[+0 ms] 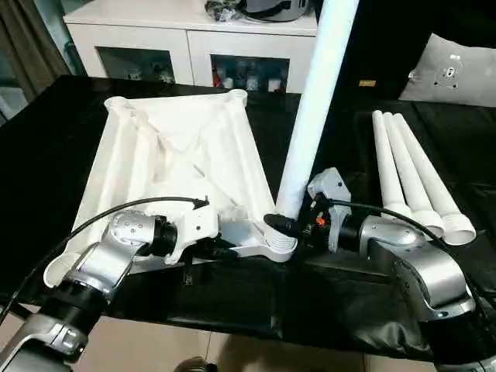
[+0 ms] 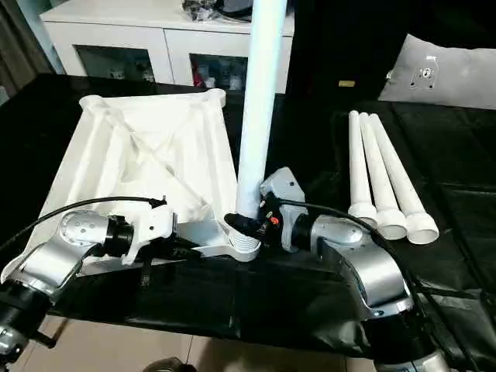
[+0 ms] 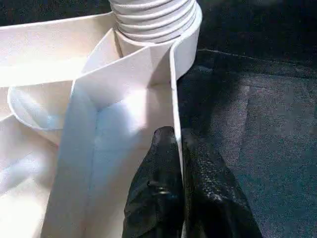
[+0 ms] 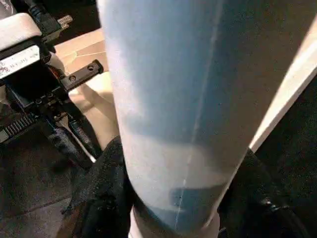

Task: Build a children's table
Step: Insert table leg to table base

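Upturned table top (image 1: 178, 147) on black desk (image 1: 46, 132), near rim pinched by closed left pincer (image 3: 179, 148); leg (image 1: 314, 108) upright in near-right corner socket (image 1: 280, 246), clasped low by right pincer (image 1: 288, 225).

The tabletop (image 1: 182, 147) is showing smooth white plastic with a soft sheen, and the upright leg (image 1: 314, 108) is looking the same. Black cloth (image 1: 232, 302), matt and faintly wrinkled, is covering the bench. The forearms (image 1: 422, 267) are gleaming in brushed silver metal.
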### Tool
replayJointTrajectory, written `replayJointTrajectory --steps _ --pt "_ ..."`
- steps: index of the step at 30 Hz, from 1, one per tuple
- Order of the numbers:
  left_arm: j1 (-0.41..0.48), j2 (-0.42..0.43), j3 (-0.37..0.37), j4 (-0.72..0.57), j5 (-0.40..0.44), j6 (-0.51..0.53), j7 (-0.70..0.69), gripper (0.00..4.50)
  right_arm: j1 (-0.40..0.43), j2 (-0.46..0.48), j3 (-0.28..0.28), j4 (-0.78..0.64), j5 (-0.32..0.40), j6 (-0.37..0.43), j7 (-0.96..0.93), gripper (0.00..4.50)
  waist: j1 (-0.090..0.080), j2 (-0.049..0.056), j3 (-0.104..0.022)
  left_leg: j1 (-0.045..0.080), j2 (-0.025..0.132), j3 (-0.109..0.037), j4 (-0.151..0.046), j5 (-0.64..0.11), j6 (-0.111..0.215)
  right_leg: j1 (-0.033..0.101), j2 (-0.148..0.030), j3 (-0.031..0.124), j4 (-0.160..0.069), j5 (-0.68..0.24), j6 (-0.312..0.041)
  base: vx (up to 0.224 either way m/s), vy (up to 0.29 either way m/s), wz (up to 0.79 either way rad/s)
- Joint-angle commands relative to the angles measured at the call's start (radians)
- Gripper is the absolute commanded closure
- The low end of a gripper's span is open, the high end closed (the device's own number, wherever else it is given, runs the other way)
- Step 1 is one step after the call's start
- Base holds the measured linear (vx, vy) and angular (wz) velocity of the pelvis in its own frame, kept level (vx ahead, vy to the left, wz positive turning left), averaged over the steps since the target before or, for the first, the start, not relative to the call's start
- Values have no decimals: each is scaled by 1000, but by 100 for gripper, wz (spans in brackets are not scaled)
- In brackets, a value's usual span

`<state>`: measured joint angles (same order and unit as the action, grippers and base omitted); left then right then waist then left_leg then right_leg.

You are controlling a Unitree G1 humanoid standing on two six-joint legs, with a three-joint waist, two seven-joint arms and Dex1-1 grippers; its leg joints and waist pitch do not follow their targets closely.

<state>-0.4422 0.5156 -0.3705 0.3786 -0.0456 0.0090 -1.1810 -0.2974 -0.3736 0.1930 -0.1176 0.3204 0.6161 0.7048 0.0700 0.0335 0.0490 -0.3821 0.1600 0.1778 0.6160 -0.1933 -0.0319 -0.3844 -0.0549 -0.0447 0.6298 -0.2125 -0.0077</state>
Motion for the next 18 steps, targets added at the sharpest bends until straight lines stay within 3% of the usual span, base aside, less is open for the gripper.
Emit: replayJointTrajectory --steps 1,4,5,6,10,11,12,18 --pt "-28 0 -12 6 14 -29 -18 450 30 -3 6 4 -1 51 -10 262 -2 13 -50 29 73 -35 -95 -309 -54 25 -97 59 -89 -242 -205 0 0 0" --pt "-28 0 -11 9 10 -32 -29 450 28 5 6 5 4 55 -10 262 -1 13 -51 27 74 -36 -96 -303 -55 27 -97 59 -86 -224 -205 0 0 0" --pt "-20 1 -18 -4 3 -26 -52 450 8 28 11 52 1 39 -12 262 1 25 -51 28 74 -38 -95 -305 -57 25 -98 59 -85 -221 -207 0 0 0" --pt "-18 1 -20 -8 1 -24 -60 450 0 38 9 72 1 34 -14 262 -5 18 -48 26 72 -38 -96 -322 -58 26 -98 58 -87 -238 -212 0 0 0" --pt "-10 3 -20 -25 18 -27 -37 450 -14 55 -1 127 17 34 -6 262 -8 17 -45 30 73 -38 -95 -331 -54 23 -101 60 -95 -303 -204 0 0 0" --pt "-10 3 -20 -25 18 -27 -37 450 -14 55 -1 127 17 34 -6 262 -8 17 -46 29 74 -38 -96 -324 -54 23 -101 60 -94 -295 -204 0 0 0" --pt "-4 0 -12 -32 20 -16 -16 450 -9 56 -7 141 26 36 5 262 -7 11 -45 26 75 -38 -98 -311 -49 26 -100 59 -91 -279 -205 0 0 0" --pt "0 -11 20 -42 -5 20 8 450 42 72 -71 196 71 23 25 262 0 14 -47 27 75 -35 -98 -290 -39 26 -101 58 -92 -247 -214 0 0 0"
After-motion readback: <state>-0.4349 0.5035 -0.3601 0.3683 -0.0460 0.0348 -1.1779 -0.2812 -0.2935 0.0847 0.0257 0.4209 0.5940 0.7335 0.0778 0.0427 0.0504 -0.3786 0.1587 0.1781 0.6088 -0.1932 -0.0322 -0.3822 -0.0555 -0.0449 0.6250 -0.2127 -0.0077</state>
